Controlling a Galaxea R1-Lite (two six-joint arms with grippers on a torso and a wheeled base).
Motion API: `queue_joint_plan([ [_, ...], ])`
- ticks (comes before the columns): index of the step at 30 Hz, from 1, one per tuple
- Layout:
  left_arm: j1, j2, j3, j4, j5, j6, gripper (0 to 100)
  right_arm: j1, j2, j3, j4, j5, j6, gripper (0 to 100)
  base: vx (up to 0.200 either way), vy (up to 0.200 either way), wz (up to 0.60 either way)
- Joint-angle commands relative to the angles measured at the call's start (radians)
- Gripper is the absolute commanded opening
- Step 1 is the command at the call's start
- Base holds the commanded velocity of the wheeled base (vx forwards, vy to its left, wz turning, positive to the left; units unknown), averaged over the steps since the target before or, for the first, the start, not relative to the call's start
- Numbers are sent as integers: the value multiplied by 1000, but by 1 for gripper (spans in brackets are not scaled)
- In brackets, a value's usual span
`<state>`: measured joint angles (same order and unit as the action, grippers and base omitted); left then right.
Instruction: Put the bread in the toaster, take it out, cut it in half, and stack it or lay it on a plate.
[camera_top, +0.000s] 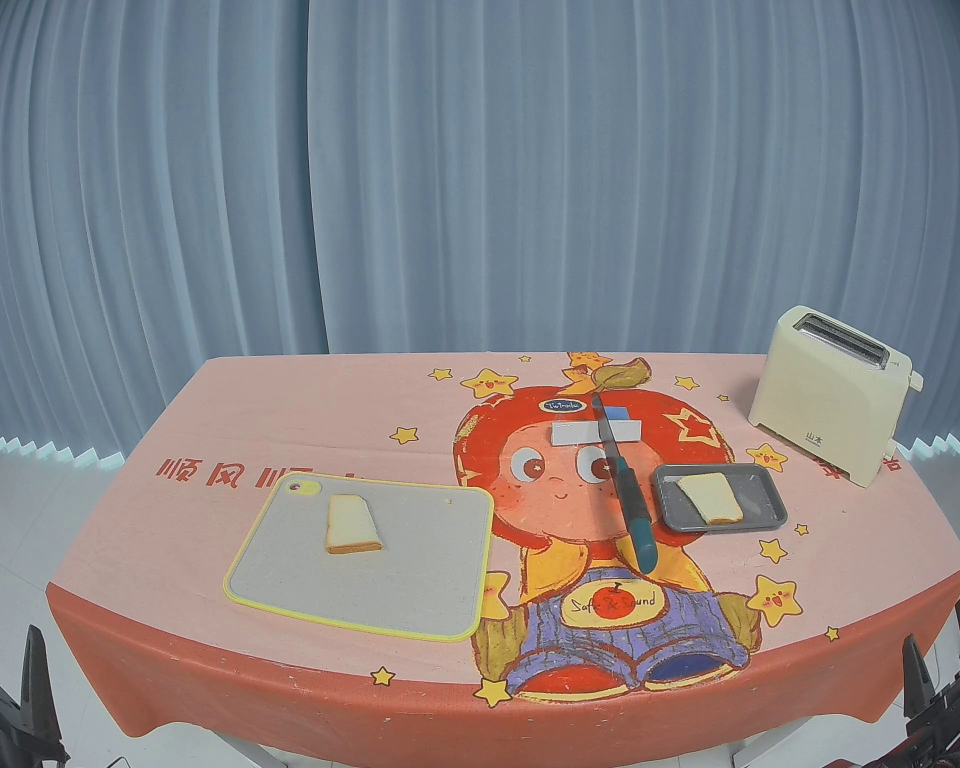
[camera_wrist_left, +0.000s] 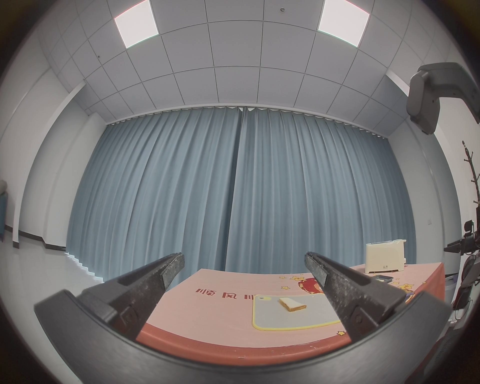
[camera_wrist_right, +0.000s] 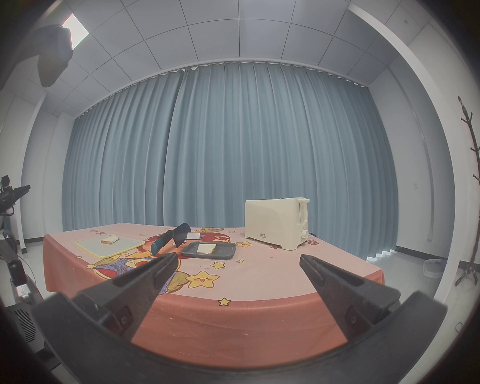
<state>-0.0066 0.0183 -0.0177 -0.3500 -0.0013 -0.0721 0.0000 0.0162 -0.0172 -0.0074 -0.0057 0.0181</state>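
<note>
One piece of bread (camera_top: 352, 524) lies on the grey cutting board (camera_top: 400, 580) at the table's left. Another piece of bread (camera_top: 711, 497) lies on a dark rectangular plate (camera_top: 768, 503) right of centre. The cream toaster (camera_top: 835, 394) stands at the far right with nothing in its slots. A knife (camera_top: 628, 490) with a teal handle lies between board and plate, its blade across a white rest (camera_top: 575, 432). My left gripper (camera_wrist_left: 245, 260) is open and holds nothing, back from the table's front left. My right gripper (camera_wrist_right: 239, 261) is open too, back from the front right.
A printed pink cloth (camera_top: 300, 430) covers the table, whose front edge curves toward me. Blue curtains hang behind it. From the right wrist, the toaster (camera_wrist_right: 276, 222), plate (camera_wrist_right: 220, 251) and knife (camera_wrist_right: 167, 239) lie beyond the table edge.
</note>
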Motion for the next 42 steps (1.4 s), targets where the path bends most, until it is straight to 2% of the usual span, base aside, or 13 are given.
queue_joint_plan([
  [1,0,2,18,2,-32,3,100,0,-16,17,0,0,0,100,0,0,0],
  [14,0,2,18,52,-40,11,100,0,-16,17,0,0,0,100,0,0,0],
  [27,-1,-1,16,16,-42,9,100,0,-16,17,0,0,0,100,0,0,0],
  [30,13,38,15,-52,-42,9,100,0,-16,17,0,0,0,100,0,0,0],
  [33,14,207,18,-224,-45,6,100,0,-16,17,0,0,0,100,0,0,0],
  [35,14,264,18,-271,-55,6,100,0,-16,17,0,0,0,100,0,0,0],
  [39,14,365,18,-307,-86,9,100,0,-16,17,0,0,0,100,0,0,0],
  [42,16,434,15,-319,-88,8,100,0,-16,17,0,0,0,100,0,0,0],
])
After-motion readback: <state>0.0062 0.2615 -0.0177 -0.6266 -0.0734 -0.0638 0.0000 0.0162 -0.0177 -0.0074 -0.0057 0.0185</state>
